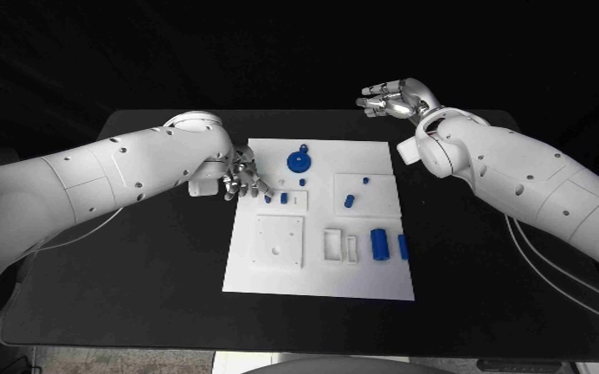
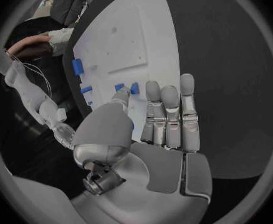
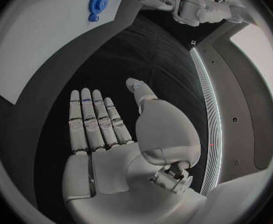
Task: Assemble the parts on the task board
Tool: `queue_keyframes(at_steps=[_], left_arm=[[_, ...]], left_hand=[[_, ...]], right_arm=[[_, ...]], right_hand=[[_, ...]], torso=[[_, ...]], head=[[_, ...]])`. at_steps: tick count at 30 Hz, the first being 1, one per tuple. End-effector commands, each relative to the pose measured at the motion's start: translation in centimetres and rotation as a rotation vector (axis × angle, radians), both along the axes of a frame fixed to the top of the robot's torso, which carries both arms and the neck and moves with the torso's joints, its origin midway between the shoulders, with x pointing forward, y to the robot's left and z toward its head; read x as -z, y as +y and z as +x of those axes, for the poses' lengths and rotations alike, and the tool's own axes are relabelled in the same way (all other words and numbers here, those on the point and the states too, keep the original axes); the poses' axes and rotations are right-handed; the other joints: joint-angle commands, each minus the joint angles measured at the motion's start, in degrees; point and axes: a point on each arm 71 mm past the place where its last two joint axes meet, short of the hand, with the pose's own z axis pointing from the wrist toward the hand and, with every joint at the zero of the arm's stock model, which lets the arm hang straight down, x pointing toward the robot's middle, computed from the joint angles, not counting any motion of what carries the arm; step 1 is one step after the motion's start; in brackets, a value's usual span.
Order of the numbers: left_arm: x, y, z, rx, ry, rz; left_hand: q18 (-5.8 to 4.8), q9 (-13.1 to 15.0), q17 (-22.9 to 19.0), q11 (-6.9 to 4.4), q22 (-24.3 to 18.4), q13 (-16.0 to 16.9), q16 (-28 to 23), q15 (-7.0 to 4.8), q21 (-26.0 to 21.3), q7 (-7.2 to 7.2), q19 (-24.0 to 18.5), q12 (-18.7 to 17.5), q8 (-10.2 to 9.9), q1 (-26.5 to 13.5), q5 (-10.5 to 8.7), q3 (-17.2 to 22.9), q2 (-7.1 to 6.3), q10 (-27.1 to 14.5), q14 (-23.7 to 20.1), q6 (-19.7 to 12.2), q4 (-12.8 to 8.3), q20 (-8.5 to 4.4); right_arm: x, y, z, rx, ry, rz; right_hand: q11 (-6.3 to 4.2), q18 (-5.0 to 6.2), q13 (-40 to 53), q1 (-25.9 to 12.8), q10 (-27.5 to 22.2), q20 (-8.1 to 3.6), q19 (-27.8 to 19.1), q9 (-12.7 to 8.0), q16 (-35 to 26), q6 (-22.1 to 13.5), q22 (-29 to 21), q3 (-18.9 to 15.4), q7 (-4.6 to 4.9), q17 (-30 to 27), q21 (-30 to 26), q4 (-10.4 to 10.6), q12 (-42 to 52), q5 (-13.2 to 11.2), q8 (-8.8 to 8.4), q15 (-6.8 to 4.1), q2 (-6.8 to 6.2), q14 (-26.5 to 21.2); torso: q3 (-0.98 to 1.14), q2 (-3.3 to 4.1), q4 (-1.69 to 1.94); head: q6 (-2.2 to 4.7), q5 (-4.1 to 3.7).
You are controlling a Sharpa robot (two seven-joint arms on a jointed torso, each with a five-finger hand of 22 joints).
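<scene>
- I see the black table point(image 1: 150, 305) spreading wide around the work area, its matte top dark on every side.
- Past its far edge there is only darkness.
- In the right wrist view, a thin pale strip point(image 3: 205, 109) runs along a grey panel on the right.

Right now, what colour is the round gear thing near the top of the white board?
Blue. The gear shows best in the head view, standing out against the white task board.
</scene>
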Motion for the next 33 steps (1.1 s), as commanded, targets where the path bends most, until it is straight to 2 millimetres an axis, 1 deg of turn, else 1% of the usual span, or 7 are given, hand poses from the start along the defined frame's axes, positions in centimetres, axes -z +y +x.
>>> queue_keyframes(at_steps=[1,4,10,11,19,28,33], left_arm=[[-1.9,0.2,0.7,-0.071,-0.146,-0.110],[-3.1,0.1,0.9,-0.089,-0.217,-0.215],[-4.5,-0.6,0.9,-0.089,-0.299,-0.412],[-4.7,-0.9,0.8,-0.076,-0.315,-0.444],[-5.1,-2.5,0.5,0.084,-0.539,-0.497],[-3.0,-3.3,-0.4,0.303,-0.738,-0.438],[-1.4,-3.9,-0.9,0.404,-0.771,-0.397]], left_hand=[[-0.32,-3.06,-0.19,0.12,1.08,-0.15,-0.07,0.13,-0.03,0.27,0.38,-0.30,-2.12,1.91,3.05,1.20,0.90,0.35,0.53,0.44,-0.19,0.09],[-0.24,-8.98,-2.69,0.24,0.62,-3.27,-3.41,0.25,-1.21,0.43,0.54,-3.85,-4.33,3.28,4.93,2.18,1.15,1.37,1.76,1.65,-0.98,0.16],[0.09,-19.39,-6.55,2.45,-2.98,-12.38,-9.58,1.94,-6.30,3.01,0.03,-14.44,-9.04,7.18,1.51,1.89,0.51,-0.68,0.91,0.16,-2.73,1.60],[0.32,-22.68,-7.21,3.54,-3.77,-15.92,-10.91,2.77,-7.47,4.15,-0.46,-18.67,-10.88,9.20,-1.74,2.23,0.87,-1.75,0.03,-0.87,-3.82,2.27],[2.58,-37.78,-7.33,5.33,0.21,-30.64,-11.43,3.58,-7.37,5.67,-0.75,-36.61,-16.82,20.08,-2.71,7.61,1.10,1.00,0.50,6.40,-13.73,3.24],[4.07,-41.40,-8.18,6.23,1.41,-30.84,-13.70,3.84,-2.75,5.10,-2.15,-42.70,-25.62,20.81,-7.16,9.44,-0.09,1.17,2.58,13.03,-18.00,3.57],[4.34,-41.68,-8.09,6.82,1.34,-30.89,-14.01,4.14,-2.24,4.85,-2.08,-42.80,-26.40,20.61,-9.00,9.76,-0.94,-0.80,3.06,12.23,-18.50,3.85]], right_arm=[[0.0,0.0,-0.1,-0.010,-0.002,-0.006],[0.0,-0.2,-0.1,-0.005,-0.003,-0.007],[0.0,-0.5,0.0,0.002,-0.004,-0.009],[0.0,-0.6,0.0,0.003,-0.004,-0.010],[0.0,-0.5,-0.1,0.001,-0.003,-0.009],[0.1,-0.3,-0.1,-0.003,-0.003,-0.007],[0.1,-0.1,-0.1,-0.008,-0.003,-0.006]], right_hand=[[-0.10,-0.40,-0.09,-0.33,-0.40,-0.02,-0.43,-0.08,0.08,-0.45,-0.06,-0.19,0.01,-0.08,0.11,-0.27,-0.16,0.07,-0.15,-0.03,0.07,-0.41],[-0.09,-0.41,-0.09,-0.33,-0.43,-0.01,-0.45,-0.09,0.07,-0.55,-0.07,-0.21,0.04,-0.08,0.10,-0.27,-0.17,0.08,-0.16,-0.01,0.06,-0.44],[-0.07,-0.42,-0.09,-0.29,-0.48,0.00,-0.50,-0.09,0.05,-0.58,-0.07,-0.22,0.04,-0.08,0.08,-0.29,-0.17,0.06,-0.15,0.02,0.04,-0.48],[-0.07,-0.42,-0.09,-0.29,-0.48,0.00,-0.50,-0.09,0.05,-0.58,-0.07,-0.22,0.04,-0.08,0.08,-0.29,-0.17,0.06,-0.15,0.02,0.04,-0.48],[-0.09,-0.40,-0.09,-0.27,-0.44,0.00,-0.48,-0.08,0.07,-0.49,-0.07,-0.16,0.02,-0.08,0.10,-0.28,-0.15,0.03,-0.15,0.01,0.11,-0.46],[-0.10,-0.37,-0.09,-0.04,-0.40,-0.02,-0.41,-0.09,0.08,-0.41,-0.06,0.15,0.00,-0.08,0.13,-0.62,-0.16,-0.19,-0.15,0.01,0.16,-0.42],[-0.10,-0.38,-0.09,-0.14,-0.38,-0.01,-0.41,-0.09,0.08,-0.44,-0.06,0.26,0.01,-0.08,0.12,-0.68,-0.16,-0.19,-0.15,-0.01,0.19,-0.42]], torso=[[0.02,-0.07,0.05],[-0.01,-0.07,0.17],[-0.09,-0.10,0.16],[-0.09,-0.06,0.11],[0.01,-0.04,0.11],[-0.05,0.05,0.04],[0.00,0.05,-0.02]], head=[[0.30,-0.26],[0.48,-0.40],[0.91,-0.45],[0.99,-0.44],[1.63,-0.98],[2.09,-1.31],[2.34,-1.38]])
